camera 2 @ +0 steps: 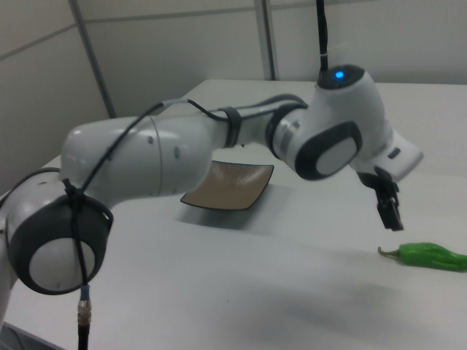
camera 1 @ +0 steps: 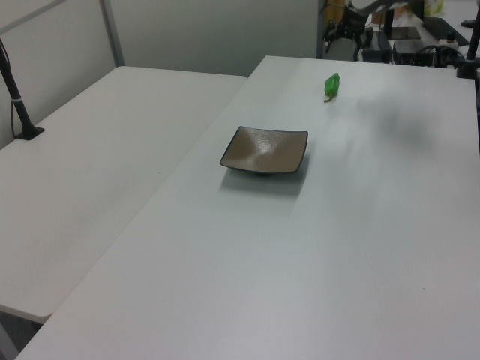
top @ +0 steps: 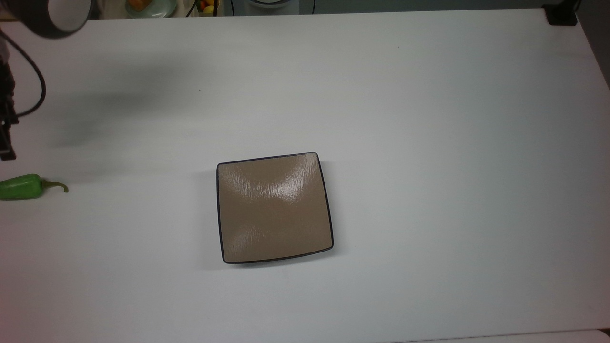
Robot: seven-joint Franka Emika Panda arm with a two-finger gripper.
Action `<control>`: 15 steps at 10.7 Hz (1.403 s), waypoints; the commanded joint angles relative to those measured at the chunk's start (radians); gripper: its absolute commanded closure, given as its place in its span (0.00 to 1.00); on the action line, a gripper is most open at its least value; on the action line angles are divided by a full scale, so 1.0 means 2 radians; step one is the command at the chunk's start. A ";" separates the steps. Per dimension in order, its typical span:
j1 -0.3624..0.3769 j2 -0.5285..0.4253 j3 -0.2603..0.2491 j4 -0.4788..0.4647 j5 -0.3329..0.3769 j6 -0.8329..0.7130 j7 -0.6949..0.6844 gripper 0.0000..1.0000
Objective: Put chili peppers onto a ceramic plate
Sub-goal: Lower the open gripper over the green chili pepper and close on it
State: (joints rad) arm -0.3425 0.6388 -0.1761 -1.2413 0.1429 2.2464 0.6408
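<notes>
The broad white counter (top: 429,143) carries both task things, with a second pale table (camera 1: 105,150) butted against it on the left view's left. Across the right view stretches the white, rounded Franka arm (camera 2: 168,157), a black cable running along its links and a blue light glowing on its wrist housing.

Near the middle of the counter in the top view sits the square, glossy tan-brown ceramic plate (top: 274,207) with rounded corners and a thin dark rim; nothing lies on it. In the right view the plate (camera 2: 232,185) is partly hidden behind the arm.

The dark hand (camera 2: 388,200) hangs from the wrist, pointing down at the counter, above and just to the right view's left of the pepper, not touching it. At the top view's left edge a dark part of the hand (top: 5,138) shows just above the pepper. Its fingers are spread, though they seem to overlap from this angle.

The single bright green, wrinkled chili pepper (top: 19,187) lies flat on the counter at the top view's far left, well apart from the plate, its thin curved olive stem pointing toward the plate. In the left view the pepper (camera 1: 331,85) lies beyond the plate (camera 1: 264,150), toward the far end of the counter.
</notes>
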 commanded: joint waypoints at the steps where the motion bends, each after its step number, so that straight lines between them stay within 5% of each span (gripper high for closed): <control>1: -0.007 0.038 -0.007 0.013 0.007 0.075 0.008 0.00; 11: -0.014 0.111 -0.010 -0.003 0.001 0.220 0.003 0.02; 15: -0.013 0.114 -0.010 -0.004 0.001 0.221 -0.011 0.36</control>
State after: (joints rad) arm -0.3759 0.8667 -0.1865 -1.2431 0.1425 2.6668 0.6351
